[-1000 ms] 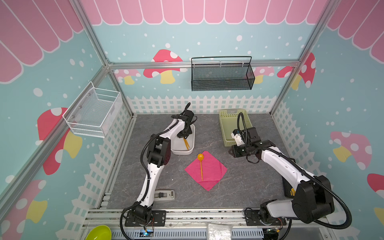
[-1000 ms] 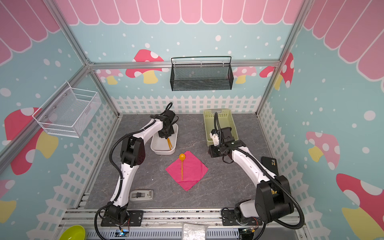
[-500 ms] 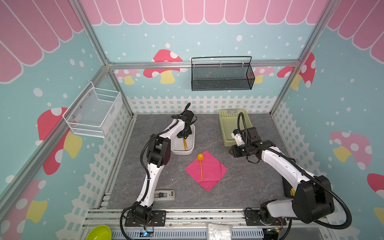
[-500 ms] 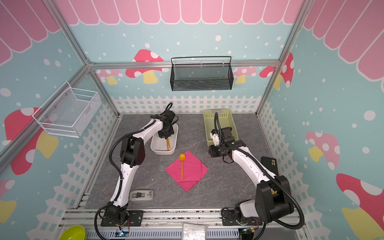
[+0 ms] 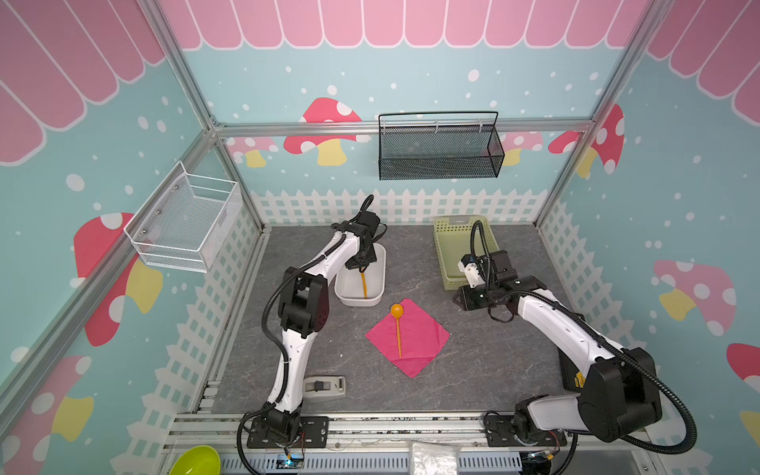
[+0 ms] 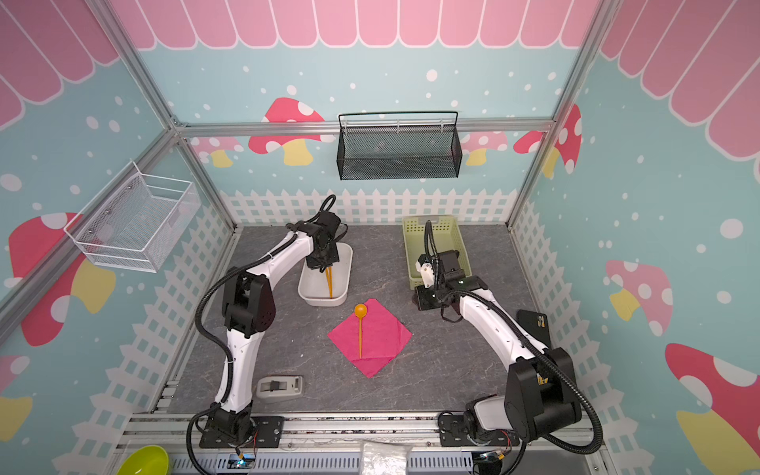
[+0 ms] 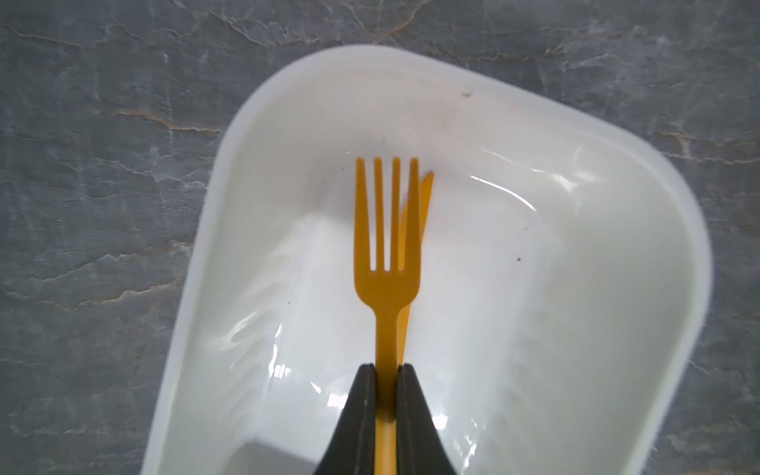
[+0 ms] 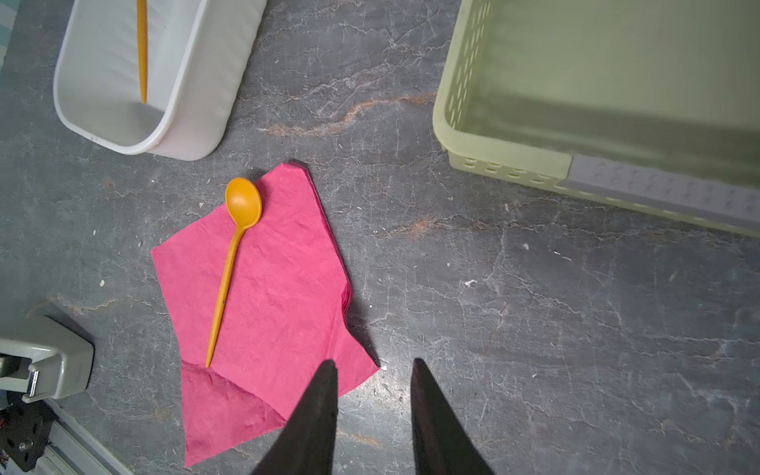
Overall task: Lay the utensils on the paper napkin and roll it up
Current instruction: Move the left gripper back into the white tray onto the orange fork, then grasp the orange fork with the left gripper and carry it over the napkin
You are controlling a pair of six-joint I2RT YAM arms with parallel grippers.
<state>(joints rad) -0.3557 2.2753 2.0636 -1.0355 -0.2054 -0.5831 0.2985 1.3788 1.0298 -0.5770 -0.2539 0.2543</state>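
An orange fork (image 7: 386, 230) is held roughly level over the white tub (image 7: 288, 123), and my left gripper (image 7: 386, 370) is shut on its handle. The tip of another orange utensil (image 7: 427, 193) shows just behind the fork. In both top views the fork (image 5: 363, 283) (image 6: 329, 283) is a thin orange line under the left gripper (image 5: 362, 267). The orange spoon (image 5: 397, 325) (image 8: 234, 255) lies on the pink paper napkin (image 5: 419, 337) (image 8: 279, 288), its bowl at the far corner. My right gripper (image 8: 374, 364) is open and empty, above the table beside the napkin's corner.
A pale green basket (image 5: 448, 246) (image 8: 493, 103) stands at the back right, close behind the right gripper (image 5: 458, 298). A grey desk device (image 5: 325, 386) sits near the front left. A black mesh basket (image 5: 440, 152) and a white wire basket (image 5: 185, 222) hang on the walls.
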